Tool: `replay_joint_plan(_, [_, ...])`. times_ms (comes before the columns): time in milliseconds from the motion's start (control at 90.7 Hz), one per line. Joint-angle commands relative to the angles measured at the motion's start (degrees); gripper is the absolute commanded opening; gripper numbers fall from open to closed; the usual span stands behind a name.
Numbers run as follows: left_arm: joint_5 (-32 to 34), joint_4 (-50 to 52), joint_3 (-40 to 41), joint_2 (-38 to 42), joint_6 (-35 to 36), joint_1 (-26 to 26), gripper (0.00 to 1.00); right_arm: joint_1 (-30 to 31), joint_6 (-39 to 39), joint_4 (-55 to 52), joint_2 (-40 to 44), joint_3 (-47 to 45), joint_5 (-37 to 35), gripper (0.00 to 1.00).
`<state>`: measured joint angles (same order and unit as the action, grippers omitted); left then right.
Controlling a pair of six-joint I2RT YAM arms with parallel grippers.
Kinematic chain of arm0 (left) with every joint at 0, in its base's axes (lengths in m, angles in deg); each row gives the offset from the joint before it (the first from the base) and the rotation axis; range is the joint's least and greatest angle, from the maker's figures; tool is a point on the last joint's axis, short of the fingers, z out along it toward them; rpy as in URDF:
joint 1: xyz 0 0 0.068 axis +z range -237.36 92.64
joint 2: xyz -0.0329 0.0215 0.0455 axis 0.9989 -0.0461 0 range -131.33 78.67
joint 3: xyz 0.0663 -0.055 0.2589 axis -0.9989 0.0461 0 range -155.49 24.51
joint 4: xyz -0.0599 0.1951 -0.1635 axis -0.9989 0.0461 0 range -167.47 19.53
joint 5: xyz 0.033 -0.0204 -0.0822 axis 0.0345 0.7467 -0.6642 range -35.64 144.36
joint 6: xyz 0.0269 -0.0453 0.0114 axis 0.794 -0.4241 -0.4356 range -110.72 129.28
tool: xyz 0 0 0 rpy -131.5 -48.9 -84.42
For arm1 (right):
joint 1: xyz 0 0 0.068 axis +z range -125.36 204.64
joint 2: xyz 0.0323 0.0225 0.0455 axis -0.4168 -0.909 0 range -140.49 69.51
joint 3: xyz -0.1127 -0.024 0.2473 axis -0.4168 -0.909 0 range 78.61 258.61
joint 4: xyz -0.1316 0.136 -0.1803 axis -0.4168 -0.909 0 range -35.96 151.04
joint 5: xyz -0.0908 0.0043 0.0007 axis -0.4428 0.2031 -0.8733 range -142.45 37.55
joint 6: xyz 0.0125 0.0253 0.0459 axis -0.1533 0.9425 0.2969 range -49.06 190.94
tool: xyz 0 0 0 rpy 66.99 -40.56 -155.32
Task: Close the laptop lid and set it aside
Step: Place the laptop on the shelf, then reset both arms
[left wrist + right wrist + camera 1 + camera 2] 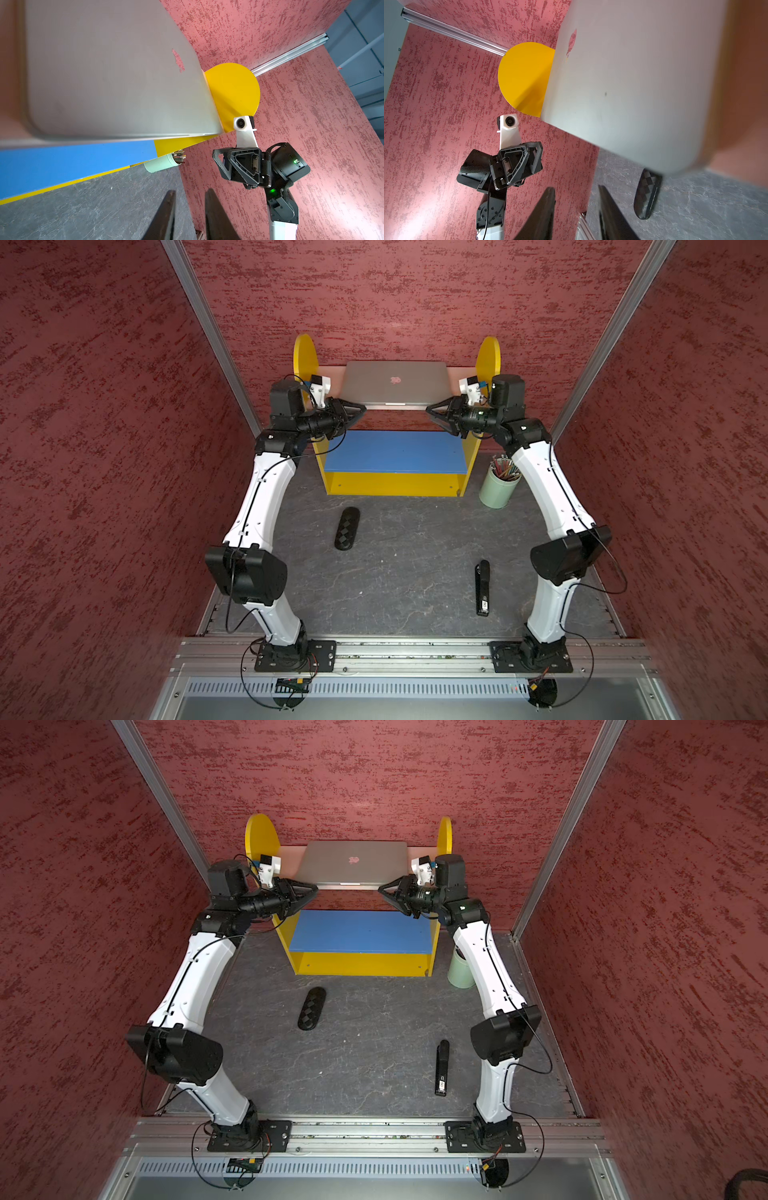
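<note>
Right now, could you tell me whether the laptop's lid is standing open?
No, the laptop lid lies flat and shut with its logo facing up, on the top shelf.

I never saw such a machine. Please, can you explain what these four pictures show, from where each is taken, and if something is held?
This is a two-armed robot. Each arm ends in a two-finger clamp: the left end effector and the right end effector. Two pictures come from two cameras overhead; the other two from cameras on the wrists, looking along the fingers. The closed laptop lies on the top board of a yellow shelf. On the grey table are a black case, a stapler and a cup of pencils. Both end effectors are open, near the laptop's front corners, and hold nothing.
</note>
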<state>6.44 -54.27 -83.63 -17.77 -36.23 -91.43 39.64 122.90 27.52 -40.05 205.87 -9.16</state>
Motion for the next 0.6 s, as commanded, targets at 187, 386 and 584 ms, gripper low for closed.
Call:
replay_joint_plan(187, [-1.7,-7.2,11.8,9.8,0.8,3.9,0.41,-0.7,-5.0,4.7,9.5,-11.6,0.2,0.45])
replay_joint_plan(386, [-2.5,-9.5,19.8,15.0,0.4,7.5,0.48,-1.3,-6.4,9.5,17.1,-22.5,-1.9,0.52])
replay_joint_plan(584, [-2.8,-12.7,27.6,20.2,-0.1,10.4,0.59,-2.2,-8.9,14.2,24.8,-33.5,-4.5,0.62])
